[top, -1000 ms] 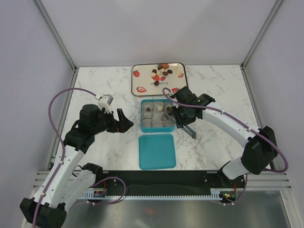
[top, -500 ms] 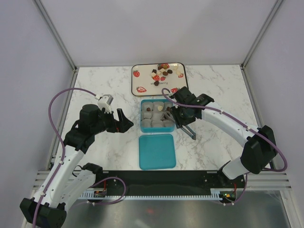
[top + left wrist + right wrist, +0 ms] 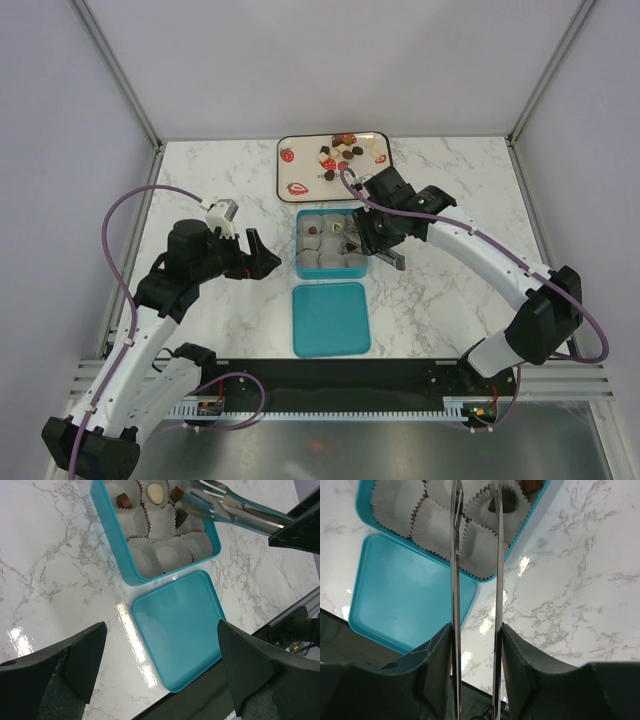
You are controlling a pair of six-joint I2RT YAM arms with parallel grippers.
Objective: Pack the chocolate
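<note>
Tongs over the box, centre of the top view.
The right gripper [image 3: 476,635] pinched tongs [image 3: 455,580], their tips slightly apart above a dark chocolate [image 3: 181,519] in the box [image 3: 298,250]. More pieces sat in nearby cups [image 3: 170,555] and on the tray [image 3: 305,168] above. The left gripper [image 3: 161,630] stood with fingers spread wide, left of the box.

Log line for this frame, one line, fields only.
right claw: shut on tongs | tongs: tips by dark chocolate in teal box | left claw: open | lid: off, beside box
</note>
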